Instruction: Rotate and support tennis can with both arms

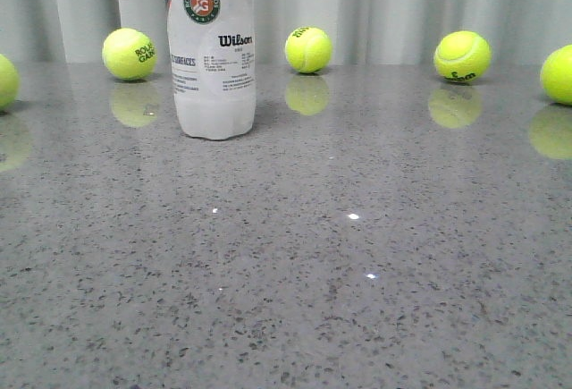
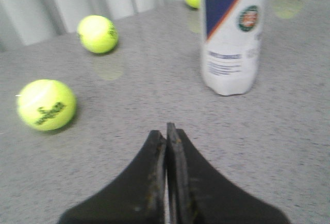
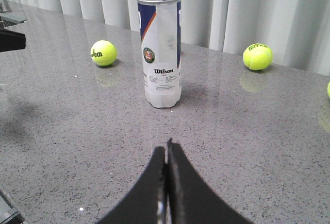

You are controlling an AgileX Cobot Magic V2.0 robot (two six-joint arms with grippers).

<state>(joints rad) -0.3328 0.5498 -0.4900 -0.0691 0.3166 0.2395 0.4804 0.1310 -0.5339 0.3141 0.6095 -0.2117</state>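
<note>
A tennis can (image 1: 212, 49) stands upright on a speckled grey table (image 1: 357, 273), well ahead of both robot hands and touching neither. Seen past the right hand (image 3: 167, 144), the can (image 3: 161, 49) is a tall white plastic cylinder with an open metal rim, a navy band edged by an orange stripe near the top, a round green-and-orange Roland Garros badge, the Wilson name and blocks of small print above a scalloped base. The right hand's 2 tapered black fingers (image 3: 180, 188) are pressed together with nothing between them, pointing toward the can. The left hand (image 2: 167, 128) is likewise closed tight on nothing, its fingers (image 2: 147, 183) meeting at the tips; the can (image 2: 232, 33) lies ahead of it and off to one side, badge and stripe facing the camera. In the front view, 5 yellow-green tennis balls (image 1: 308, 49) lie scattered around the can before a pale pleated curtain (image 1: 402, 4).
</note>
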